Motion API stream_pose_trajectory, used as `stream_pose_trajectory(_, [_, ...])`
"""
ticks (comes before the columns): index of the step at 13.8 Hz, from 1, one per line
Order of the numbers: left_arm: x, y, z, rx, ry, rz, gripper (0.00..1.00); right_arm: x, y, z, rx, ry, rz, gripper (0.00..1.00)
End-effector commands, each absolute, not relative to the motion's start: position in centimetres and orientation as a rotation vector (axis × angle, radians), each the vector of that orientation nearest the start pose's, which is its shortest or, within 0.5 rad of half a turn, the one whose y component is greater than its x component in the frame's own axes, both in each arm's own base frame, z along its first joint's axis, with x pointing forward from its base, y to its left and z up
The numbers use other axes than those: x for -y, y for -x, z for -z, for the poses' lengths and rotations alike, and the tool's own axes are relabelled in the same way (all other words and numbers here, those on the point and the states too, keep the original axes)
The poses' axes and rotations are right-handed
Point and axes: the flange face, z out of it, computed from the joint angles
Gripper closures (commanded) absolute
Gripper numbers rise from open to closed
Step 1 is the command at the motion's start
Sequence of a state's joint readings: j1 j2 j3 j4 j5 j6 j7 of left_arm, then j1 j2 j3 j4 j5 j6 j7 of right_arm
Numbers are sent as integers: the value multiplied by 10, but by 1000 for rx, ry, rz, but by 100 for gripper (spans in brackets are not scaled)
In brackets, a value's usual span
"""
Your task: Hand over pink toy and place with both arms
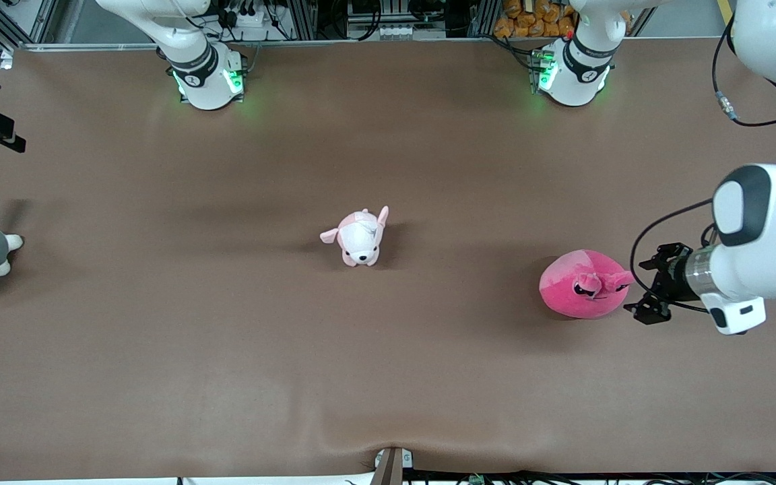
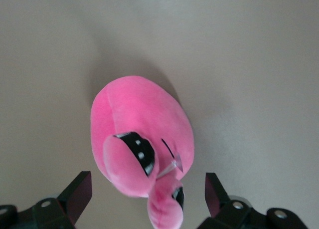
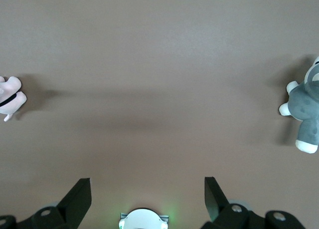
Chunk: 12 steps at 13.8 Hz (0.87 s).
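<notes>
My left gripper [image 1: 645, 288] stands fully open and empty, well above the table [image 1: 226, 337] at the left arm's end. The pink toy [image 1: 582, 283] lies on the cloth below and ahead of my fingertips [image 2: 79, 191], face toward me, not yet between them.

Handling, by my judgement: a stuffed plush, light, soft and easily squashed, with no risk of breakage. The fleecy pile should give the pads fair friction. The body is a rounded blob, too broad to span at its widest; I would close across the narrower face end or pinch deep into the stuffing, not on the floppy ear [image 2: 164, 214], which would let it dangle.

Surface is short hot-pink fleece, with a paler patch and glossy dark half-lidded eyes [image 2: 137, 149].

My right gripper [image 3: 147, 199] waits high above its own base, wide open, holding nothing.
</notes>
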State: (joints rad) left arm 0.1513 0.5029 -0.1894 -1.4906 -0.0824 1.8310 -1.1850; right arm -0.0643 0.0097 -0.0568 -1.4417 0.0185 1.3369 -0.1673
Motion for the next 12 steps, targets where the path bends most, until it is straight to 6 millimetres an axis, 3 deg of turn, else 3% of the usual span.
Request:
stream_pose_trajectory(1, [-15, -670, -361, 2000, 2549, -526, 0, 67, -531, -668, 71, 3110, -150, 0])
stream_pose_trajectory(2, [-22, -671, -356, 2041, 2537, -562, 0, 68, -531, -668, 68, 3110, -146, 0])
stream_pose_trajectory(4, [-11, -672, -336, 2027, 2532, -613, 0, 73, -535, -665, 47, 3112, -141, 0])
stream_pose_trajectory(6, [-5, -666, -320, 2001, 2519, -652, 0, 99, -549, -643, -22, 3094, -147, 0])
stream_pose_trajectory(9, [-3, -662, -314, 2006, 2506, -665, 4, 98, -558, -637, -20, 3095, -157, 0])
stream_pose_trajectory(10, [-3, -661, -313, 2010, 2507, -662, 90, 95, -563, -637, -9, 3100, -130, 0])
stream_pose_trajectory(11, [-2, -662, -314, 2009, 2513, -657, 100, 91, -571, -639, 19, 3109, -67, 0])
stream_pose_trajectory(12, [2, -664, -315, 2009, 2523, -642, 100, 86, -578, -640, 54, 3114, -10, 0])
